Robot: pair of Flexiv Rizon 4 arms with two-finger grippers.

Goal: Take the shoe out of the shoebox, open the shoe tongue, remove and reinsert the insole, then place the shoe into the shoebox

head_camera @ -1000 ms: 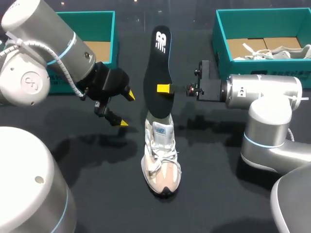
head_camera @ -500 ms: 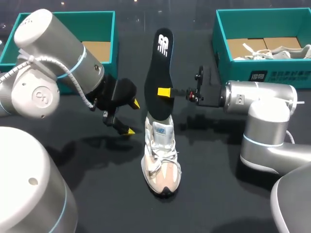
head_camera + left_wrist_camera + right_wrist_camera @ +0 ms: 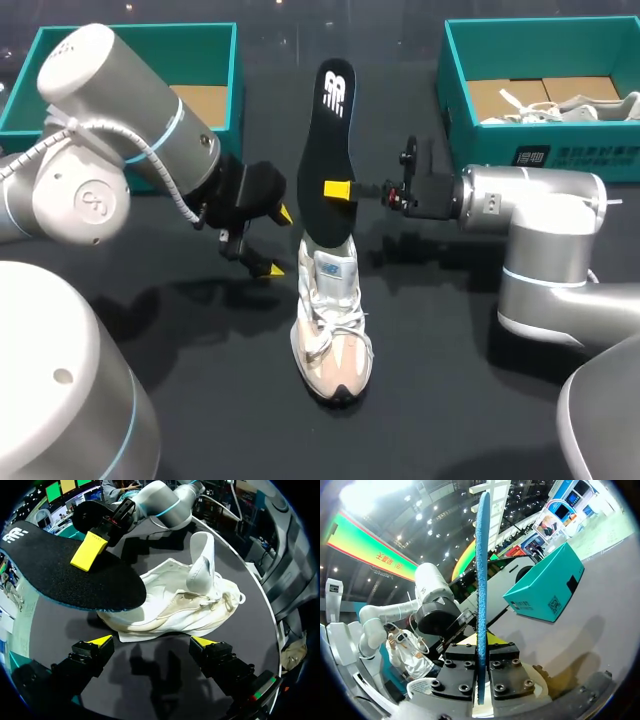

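Dark table: shoe upright at centre, toe nearest. Right gripper is clenched on the insole mid-length, its end at the shoe opening. Judged light, thin and flexible, so a mid-length grasp suits it. Left gripper is spread and empty, just left of the shoe.

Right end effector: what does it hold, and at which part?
The black insole, pinched at its side edge near mid-length. The left end effector is open, holding nothing.
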